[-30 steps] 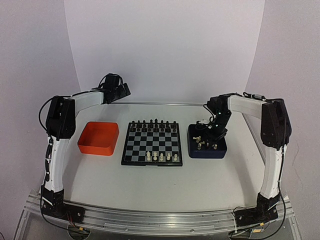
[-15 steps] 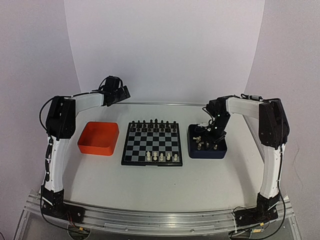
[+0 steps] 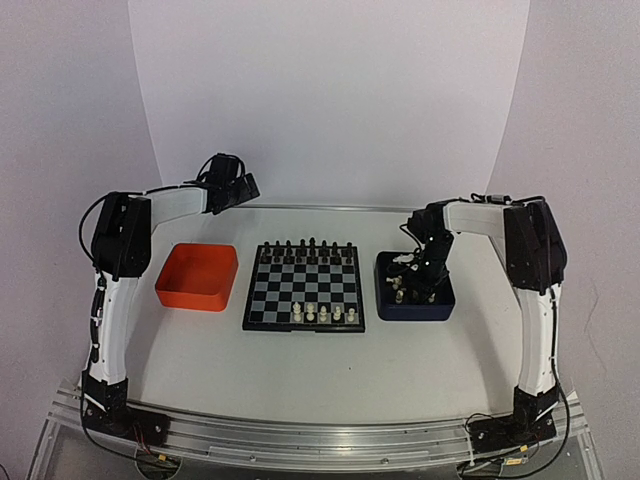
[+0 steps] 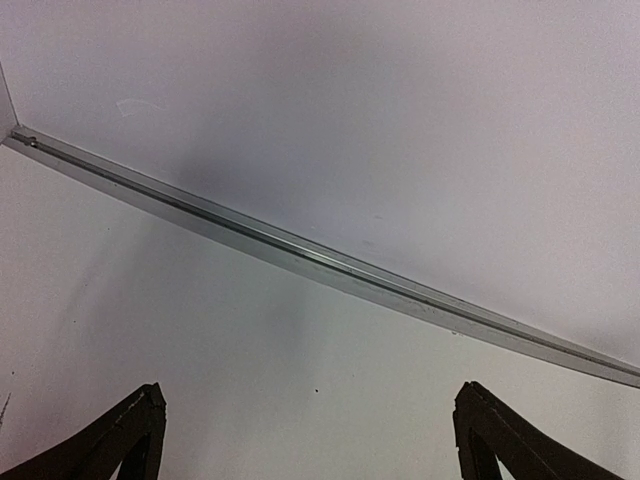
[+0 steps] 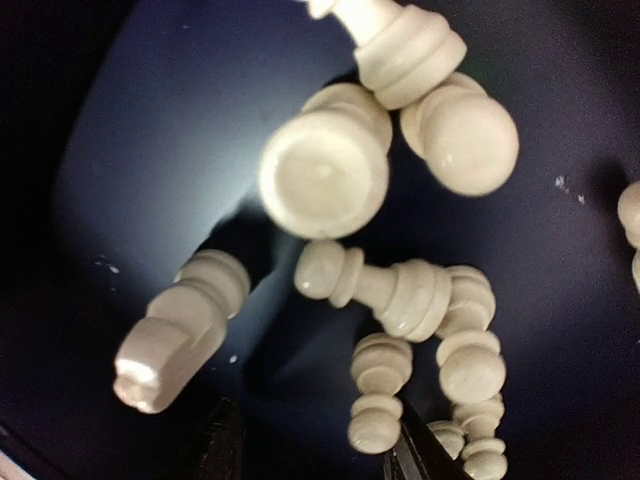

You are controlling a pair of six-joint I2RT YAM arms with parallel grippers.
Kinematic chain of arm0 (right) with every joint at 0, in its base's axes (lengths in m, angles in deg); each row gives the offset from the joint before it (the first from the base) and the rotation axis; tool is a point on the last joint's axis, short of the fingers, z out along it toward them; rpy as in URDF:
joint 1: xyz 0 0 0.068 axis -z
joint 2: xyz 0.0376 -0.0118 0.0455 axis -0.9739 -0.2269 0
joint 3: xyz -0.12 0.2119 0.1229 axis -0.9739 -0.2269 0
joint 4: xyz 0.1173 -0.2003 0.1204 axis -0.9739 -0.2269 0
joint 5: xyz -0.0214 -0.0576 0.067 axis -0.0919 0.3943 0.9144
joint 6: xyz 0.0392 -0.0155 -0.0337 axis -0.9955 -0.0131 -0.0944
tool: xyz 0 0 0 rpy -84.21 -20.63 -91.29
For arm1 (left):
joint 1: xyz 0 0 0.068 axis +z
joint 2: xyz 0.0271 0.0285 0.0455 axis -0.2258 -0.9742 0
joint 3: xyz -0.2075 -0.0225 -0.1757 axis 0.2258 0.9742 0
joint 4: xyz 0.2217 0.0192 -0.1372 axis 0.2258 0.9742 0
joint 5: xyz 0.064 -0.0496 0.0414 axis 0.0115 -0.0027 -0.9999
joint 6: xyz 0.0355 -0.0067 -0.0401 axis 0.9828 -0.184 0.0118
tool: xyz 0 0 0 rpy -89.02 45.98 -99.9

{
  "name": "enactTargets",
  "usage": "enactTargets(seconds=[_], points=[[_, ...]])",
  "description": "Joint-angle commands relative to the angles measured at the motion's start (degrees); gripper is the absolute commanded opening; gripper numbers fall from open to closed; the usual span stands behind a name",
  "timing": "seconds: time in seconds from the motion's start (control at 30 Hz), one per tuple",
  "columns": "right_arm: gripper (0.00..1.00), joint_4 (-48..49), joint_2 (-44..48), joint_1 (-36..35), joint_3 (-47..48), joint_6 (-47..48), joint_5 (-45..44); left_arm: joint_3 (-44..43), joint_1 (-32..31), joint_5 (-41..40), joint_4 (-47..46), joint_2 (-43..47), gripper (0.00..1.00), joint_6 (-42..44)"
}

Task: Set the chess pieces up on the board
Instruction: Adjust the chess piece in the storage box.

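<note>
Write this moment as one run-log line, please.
left gripper: open, empty | right gripper: in dark blue tray, straddling cream chess piece | board: partly set

R gripper [image 5: 318, 452] tips cut by btm edge, chess pieces [image 5: 325, 185] blurred close-up

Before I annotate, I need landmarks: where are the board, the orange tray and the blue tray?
board [image 3: 304, 283], top view, bare middle squares.
orange tray [image 3: 188, 300], top view, near wall.
blue tray [image 3: 415, 311], top view, near wall.
</note>
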Motion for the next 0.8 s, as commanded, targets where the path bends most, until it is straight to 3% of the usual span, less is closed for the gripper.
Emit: enactTargets(seconds=[0.0,0.37,0.77], points=[[0.38,1.36,-1.56,-0.15,1.60,-0.94,-2.76,0.07,0.49,-1.62,-1.37,3.34,1.00,-0.82],[0.39,2.95,1.02,-0.15,0.58,-0.81,-2.58,0.25,0.66,-1.85,-1.51,2.98,1.00,-1.38],[0.41,3.67,-0.38,0.02,6.21,-2.86,1.75,0.83,0.98,-2.05,-1.71,3.21,1.00,-1.42]])
